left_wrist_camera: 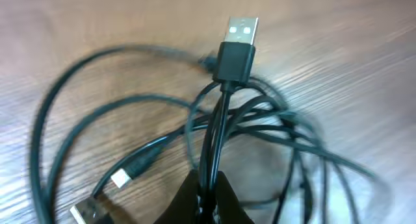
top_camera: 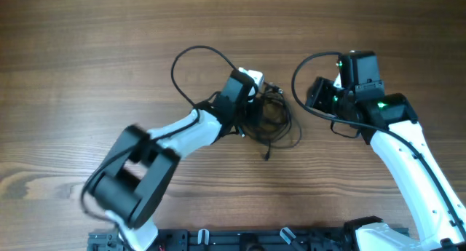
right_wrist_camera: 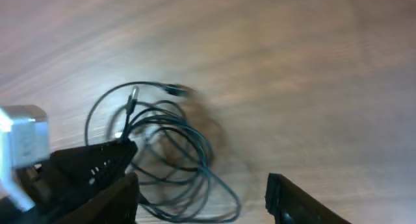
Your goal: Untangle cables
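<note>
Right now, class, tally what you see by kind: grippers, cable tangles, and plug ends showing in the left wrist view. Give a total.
Grippers: 2, the left gripper and the right gripper
cable tangle: 1
plug ends in the left wrist view: 3
Total: 6

Brown wood-grain table (top_camera: pixel 80 54)

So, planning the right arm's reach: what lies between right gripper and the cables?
Overhead, between right gripper and cables: the arm's thick cable loop over bare table.
</note>
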`<control>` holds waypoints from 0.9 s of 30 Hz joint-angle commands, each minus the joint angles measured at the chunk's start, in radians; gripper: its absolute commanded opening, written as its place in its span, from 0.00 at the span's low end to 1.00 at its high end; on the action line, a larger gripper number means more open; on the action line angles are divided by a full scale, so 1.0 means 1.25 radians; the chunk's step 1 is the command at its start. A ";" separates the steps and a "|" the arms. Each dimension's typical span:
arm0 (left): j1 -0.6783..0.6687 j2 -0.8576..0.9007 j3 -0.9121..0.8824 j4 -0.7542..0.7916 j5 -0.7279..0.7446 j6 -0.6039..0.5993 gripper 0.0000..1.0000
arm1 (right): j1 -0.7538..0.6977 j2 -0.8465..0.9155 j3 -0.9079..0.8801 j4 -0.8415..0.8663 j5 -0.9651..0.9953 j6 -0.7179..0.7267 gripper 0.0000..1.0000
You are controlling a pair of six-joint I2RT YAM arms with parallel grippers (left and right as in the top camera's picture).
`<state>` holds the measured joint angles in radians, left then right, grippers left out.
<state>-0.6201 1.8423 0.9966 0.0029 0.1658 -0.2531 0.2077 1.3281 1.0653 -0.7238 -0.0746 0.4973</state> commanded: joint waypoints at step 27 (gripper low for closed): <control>0.052 -0.192 0.000 -0.124 0.114 -0.084 0.04 | 0.000 0.268 0.017 0.126 -0.313 -0.228 0.50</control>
<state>-0.5884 1.6375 0.9974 -0.1696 0.2871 -0.3023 0.2077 1.6463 1.0668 -0.5472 -0.4240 0.2207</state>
